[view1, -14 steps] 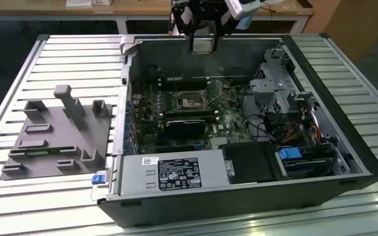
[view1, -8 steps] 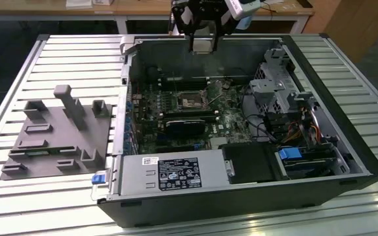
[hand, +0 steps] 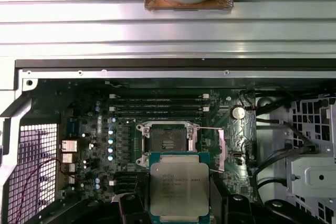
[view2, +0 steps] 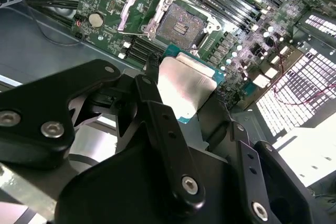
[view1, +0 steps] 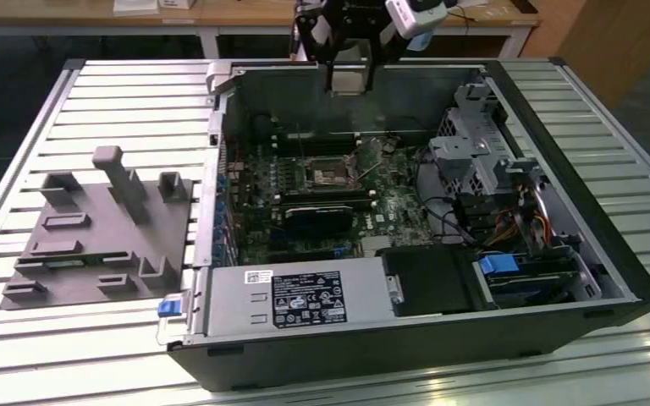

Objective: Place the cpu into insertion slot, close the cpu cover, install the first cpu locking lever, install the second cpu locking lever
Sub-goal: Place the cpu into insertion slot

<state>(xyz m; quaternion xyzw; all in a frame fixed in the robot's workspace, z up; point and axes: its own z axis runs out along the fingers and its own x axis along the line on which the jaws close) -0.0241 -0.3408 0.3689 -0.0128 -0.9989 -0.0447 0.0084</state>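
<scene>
My gripper (view1: 348,68) hangs above the board in the open computer case, shut on the cpu (view1: 348,81). Both wrist views show the cpu (view2: 186,87) (hand: 179,187) as a flat square chip with a silver-grey top and a green edge, pinched at two opposite sides by the black fingers (view2: 157,114). The insertion slot (hand: 167,142) (view2: 181,27) (view1: 327,173) lies bare on the green board, well below the chip. The cpu cover (hand: 220,149) (view2: 137,6) is swung open and stands beside the slot.
Long black memory slots (hand: 157,106) run beside the socket. A grey power-supply box (view1: 291,296) fills the case's near end, and a metal drive cage (view1: 494,169) with cables sits at the exterior view's right. A grey pegged fixture (view1: 99,228) lies on the slatted table (view1: 77,355).
</scene>
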